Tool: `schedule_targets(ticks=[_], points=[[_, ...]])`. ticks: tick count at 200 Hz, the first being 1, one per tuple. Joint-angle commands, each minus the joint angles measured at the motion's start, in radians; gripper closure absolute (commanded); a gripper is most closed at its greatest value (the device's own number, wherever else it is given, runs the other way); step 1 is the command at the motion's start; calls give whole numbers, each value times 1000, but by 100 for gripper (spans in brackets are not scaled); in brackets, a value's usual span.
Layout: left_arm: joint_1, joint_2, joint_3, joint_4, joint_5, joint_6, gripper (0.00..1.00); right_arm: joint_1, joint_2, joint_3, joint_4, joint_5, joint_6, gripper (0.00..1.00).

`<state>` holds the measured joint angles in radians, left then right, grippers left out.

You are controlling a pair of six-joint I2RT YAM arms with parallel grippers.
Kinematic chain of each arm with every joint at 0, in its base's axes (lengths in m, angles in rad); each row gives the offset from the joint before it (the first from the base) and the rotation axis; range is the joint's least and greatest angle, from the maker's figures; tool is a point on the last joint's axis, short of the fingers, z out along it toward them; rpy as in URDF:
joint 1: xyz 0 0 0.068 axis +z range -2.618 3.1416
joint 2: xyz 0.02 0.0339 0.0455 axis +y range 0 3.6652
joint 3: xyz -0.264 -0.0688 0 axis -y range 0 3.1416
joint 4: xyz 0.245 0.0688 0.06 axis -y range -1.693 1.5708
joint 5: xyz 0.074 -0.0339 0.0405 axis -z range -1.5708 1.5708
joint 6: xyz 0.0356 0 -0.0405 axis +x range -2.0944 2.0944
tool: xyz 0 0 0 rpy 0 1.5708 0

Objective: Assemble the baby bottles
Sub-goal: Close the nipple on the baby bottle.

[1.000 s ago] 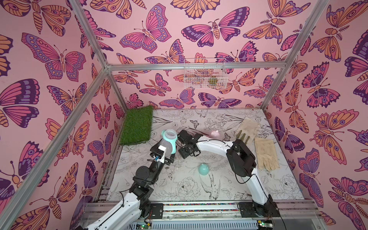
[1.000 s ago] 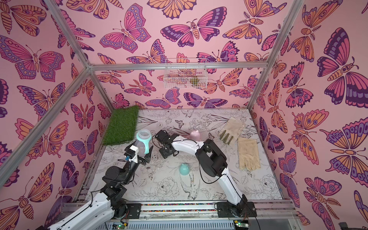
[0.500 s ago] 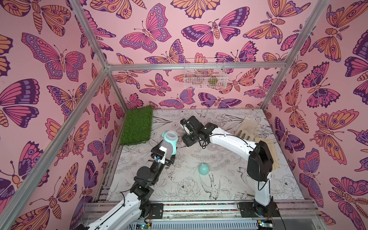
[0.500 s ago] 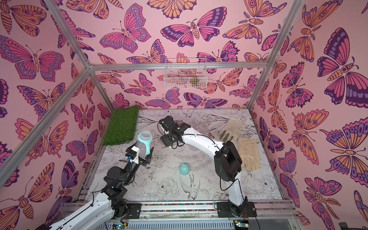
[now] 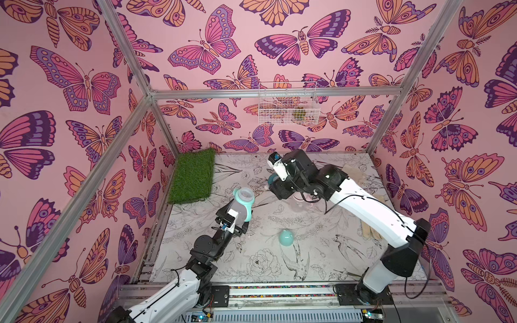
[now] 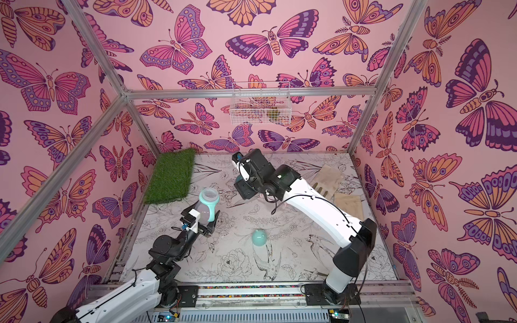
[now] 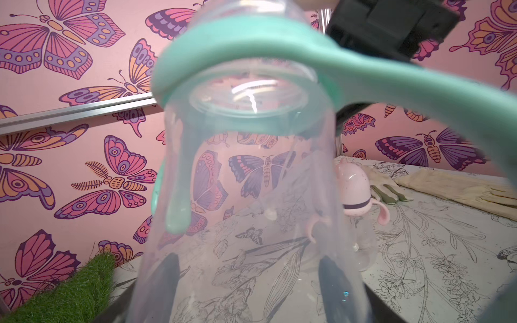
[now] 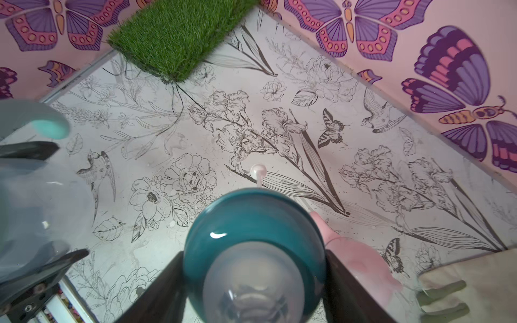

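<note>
My left gripper (image 5: 237,223) is shut on the base of a clear bottle (image 5: 242,205) with a teal twin-handled ring (image 7: 251,56), held tilted above the table, mouth open. Its dark fingers (image 7: 165,279) show through the plastic. My right gripper (image 5: 275,186) hovers further back and to the right, shut on a teal nipple collar (image 8: 251,218) with its clear nipple (image 8: 251,282). The pink bottle (image 7: 353,190) stands capped below the right arm, mostly hidden in both top views. A teal dome cap (image 5: 286,237) lies mid-table.
A green grass mat (image 5: 193,176) lies at the back left corner. Two beige gloves (image 6: 330,179) (image 6: 348,205) lie along the right side. A white wire basket (image 5: 288,103) hangs on the back wall. Pink butterfly walls close in three sides.
The right arm has lifted the teal collar up and back off the table top, its elbow swinging out to the right. The left arm and bottle have barely shifted.
</note>
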<state>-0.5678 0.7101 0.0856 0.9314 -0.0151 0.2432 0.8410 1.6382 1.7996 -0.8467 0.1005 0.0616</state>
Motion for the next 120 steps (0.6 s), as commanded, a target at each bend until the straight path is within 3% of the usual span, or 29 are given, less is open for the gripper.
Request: schedule_targets(ticks=[1, 45, 120], points=[[8, 15, -19, 82, 41, 5, 100, 4, -47, 34, -55, -5, -39, 63], [9, 47, -9, 21, 137, 3, 100, 11, -112, 103, -106, -51, -72, 64], [8, 128, -9, 13, 159, 8, 100, 48, -168, 150, -87, -158, -83, 66]])
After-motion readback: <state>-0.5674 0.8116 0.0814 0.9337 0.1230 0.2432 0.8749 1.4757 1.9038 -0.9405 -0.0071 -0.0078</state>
